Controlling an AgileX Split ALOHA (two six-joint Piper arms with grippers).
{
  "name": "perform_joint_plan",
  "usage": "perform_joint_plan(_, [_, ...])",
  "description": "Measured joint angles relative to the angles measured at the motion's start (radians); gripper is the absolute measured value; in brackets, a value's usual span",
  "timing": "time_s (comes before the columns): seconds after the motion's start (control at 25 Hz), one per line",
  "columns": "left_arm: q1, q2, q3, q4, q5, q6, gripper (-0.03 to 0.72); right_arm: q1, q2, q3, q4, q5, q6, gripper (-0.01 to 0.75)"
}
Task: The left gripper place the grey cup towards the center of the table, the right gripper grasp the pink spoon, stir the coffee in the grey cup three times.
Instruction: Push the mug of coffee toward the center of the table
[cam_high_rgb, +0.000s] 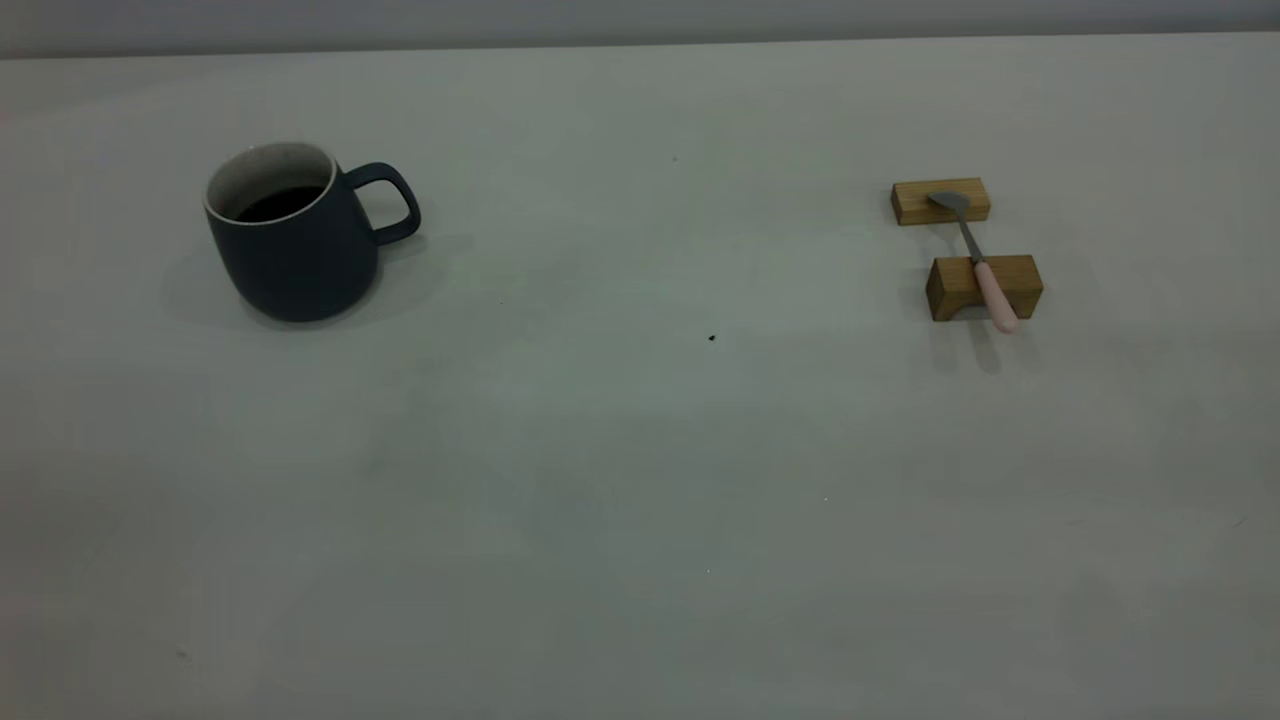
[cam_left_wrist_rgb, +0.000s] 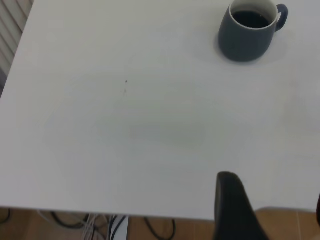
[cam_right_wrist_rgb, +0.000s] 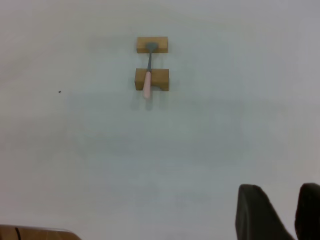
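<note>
Table (cam_high_rgb: 640, 450) | left pincer (cam_left_wrist_rgb: 270, 210) cropped, cannot tell | right pincer (cam_right_wrist_rgb: 280, 212) spread

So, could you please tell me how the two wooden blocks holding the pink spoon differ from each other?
The far, flat light-brown wooden block lies low and solid, carrying the grey metal bowl of the slim pink-handled spoon. The near light-brown wooden block stands taller, has an arched cut-out underneath, and carries the spoon's pink handle. Both are the same wood and rest apart on the pale grey table.
</note>
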Motion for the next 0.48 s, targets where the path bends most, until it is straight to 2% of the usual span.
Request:
perform_joint_plan(0.16, [0.0,0.152,-0.043,0.022,-0.028,-0.002,0.469,0.0,0.0,0.0,0.0,0.0,0.0,0.237])
perform_joint_plan(0.48, [0.0,0.656,-0.221,0.048,-0.203,0.014,0.469,0.0,0.0,0.0,0.0,0.0,0.0,0.237])
